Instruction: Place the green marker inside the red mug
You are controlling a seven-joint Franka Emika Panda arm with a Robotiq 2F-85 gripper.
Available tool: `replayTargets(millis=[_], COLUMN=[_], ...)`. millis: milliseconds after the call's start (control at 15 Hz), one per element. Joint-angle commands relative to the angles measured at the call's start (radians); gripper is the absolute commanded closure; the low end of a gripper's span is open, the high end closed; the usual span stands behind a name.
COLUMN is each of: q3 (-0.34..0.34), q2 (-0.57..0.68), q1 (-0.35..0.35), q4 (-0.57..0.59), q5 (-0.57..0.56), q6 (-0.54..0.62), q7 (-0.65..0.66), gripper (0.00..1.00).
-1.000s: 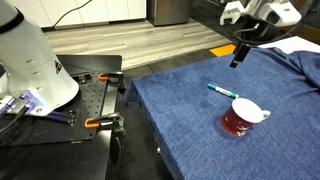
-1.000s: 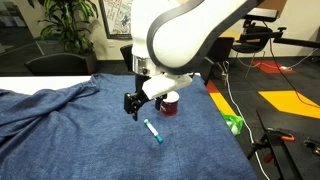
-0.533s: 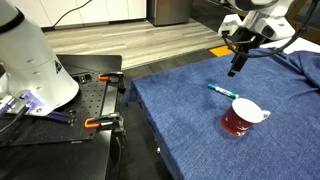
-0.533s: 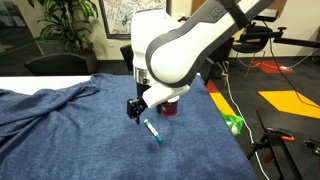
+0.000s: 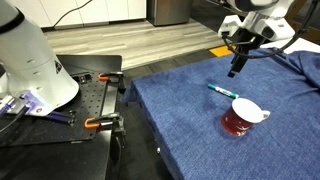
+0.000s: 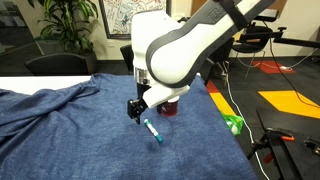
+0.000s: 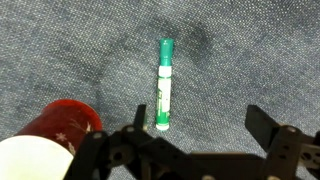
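The green marker [image 7: 163, 85] lies flat on the blue cloth; it also shows in both exterior views [image 5: 222, 91] [image 6: 152, 130]. The red mug [image 5: 240, 118] stands upright on the cloth close to the marker, its white handle to the side; in an exterior view [image 6: 171, 104] the arm partly hides it, and in the wrist view [image 7: 52, 138] it is at the lower left. My gripper [image 5: 235, 66] [image 6: 133, 113] [image 7: 195, 128] hangs open and empty a little above the cloth, just off the marker's end.
The blue cloth [image 5: 200, 130] covers the table and is wrinkled at one side [image 6: 45, 100]. A black bench with orange clamps [image 5: 95, 100] stands beside the table edge. A green object [image 6: 233, 124] lies off the cloth's right side in an exterior view.
Over the last second my gripper has come down toward the cloth near the marker; in the last half second nothing moved. Marker and mug are where they were.
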Motion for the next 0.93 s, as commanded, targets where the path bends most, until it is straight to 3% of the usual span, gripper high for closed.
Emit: replayTargets(millis=[0, 867], q3=[-0.018, -0.026], q2=[0.008, 0.101], q1=[0.010, -0.019], q4=[0.002, 0.010], q5=[-0.007, 0.034], q6=[0.020, 0.131], q7=[-0.001, -0.021], gripper=[0.00, 0.00])
